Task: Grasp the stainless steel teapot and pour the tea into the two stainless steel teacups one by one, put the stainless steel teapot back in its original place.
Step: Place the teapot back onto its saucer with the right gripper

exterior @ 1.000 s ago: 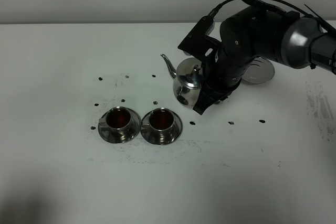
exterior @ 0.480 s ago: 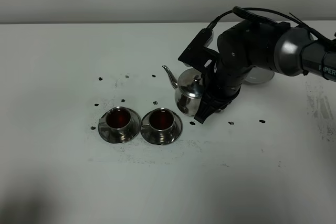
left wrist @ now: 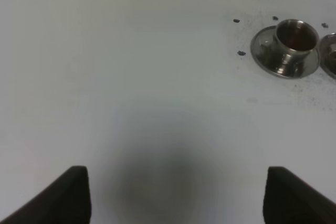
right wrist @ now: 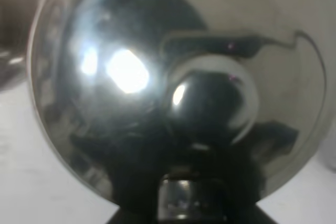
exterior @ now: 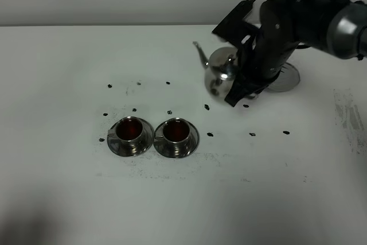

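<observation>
The stainless steel teapot (exterior: 221, 74) hangs upright in the air at the back right, spout pointing left, and fills the right wrist view (right wrist: 157, 77). My right gripper (exterior: 238, 86) is shut on its handle side. The two stainless steel teacups (exterior: 131, 130) (exterior: 176, 131) stand side by side on saucers at the front left, both holding dark reddish tea. The left wrist view shows one cup (left wrist: 297, 36) on its saucer (left wrist: 268, 56), far from my open, empty left gripper (left wrist: 177, 192).
A round steel plate (exterior: 287, 77) lies on the white table behind my right arm (exterior: 298, 21). Small black specks (exterior: 210, 135) are scattered around the cups and under the teapot.
My right gripper has carried the teapot up and back to the right, away from the cups and toward the round steel plate. The cups have not moved.
</observation>
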### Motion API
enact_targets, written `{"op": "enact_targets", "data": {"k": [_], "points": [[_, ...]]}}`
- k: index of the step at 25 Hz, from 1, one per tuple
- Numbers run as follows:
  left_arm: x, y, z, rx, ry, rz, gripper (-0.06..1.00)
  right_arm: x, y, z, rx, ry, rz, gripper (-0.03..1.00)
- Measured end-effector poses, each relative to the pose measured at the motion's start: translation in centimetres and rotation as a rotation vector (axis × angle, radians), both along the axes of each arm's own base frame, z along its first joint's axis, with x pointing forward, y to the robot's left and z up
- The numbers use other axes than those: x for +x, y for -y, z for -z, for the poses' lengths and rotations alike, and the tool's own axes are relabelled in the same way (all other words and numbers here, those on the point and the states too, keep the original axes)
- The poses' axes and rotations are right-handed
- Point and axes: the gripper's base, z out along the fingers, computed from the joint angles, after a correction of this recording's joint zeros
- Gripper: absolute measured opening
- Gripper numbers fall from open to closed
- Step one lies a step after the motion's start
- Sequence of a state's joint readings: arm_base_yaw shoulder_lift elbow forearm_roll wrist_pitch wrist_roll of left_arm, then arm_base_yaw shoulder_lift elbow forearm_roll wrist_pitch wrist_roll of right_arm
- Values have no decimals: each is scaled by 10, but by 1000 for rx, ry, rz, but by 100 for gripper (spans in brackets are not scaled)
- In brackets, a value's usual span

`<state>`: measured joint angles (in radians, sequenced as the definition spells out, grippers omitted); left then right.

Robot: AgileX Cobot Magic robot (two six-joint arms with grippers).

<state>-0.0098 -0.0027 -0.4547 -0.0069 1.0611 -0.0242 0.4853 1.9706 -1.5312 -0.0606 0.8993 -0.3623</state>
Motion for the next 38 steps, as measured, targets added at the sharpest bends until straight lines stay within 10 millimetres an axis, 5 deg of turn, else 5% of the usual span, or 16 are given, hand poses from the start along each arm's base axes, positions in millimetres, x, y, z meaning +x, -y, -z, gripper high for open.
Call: {"op": "enact_targets", "data": {"k": [12, 22, 38], "points": [[0, 0, 0, 0, 0, 0, 65, 38, 80, -6, 36, 19, 224, 17], [0, 0, 0, 0, 0, 0, 65, 53, 89, 25, 29, -14, 257, 17], [0, 0, 0, 0, 0, 0, 65, 64, 104, 35, 15, 19, 276, 17]]}}
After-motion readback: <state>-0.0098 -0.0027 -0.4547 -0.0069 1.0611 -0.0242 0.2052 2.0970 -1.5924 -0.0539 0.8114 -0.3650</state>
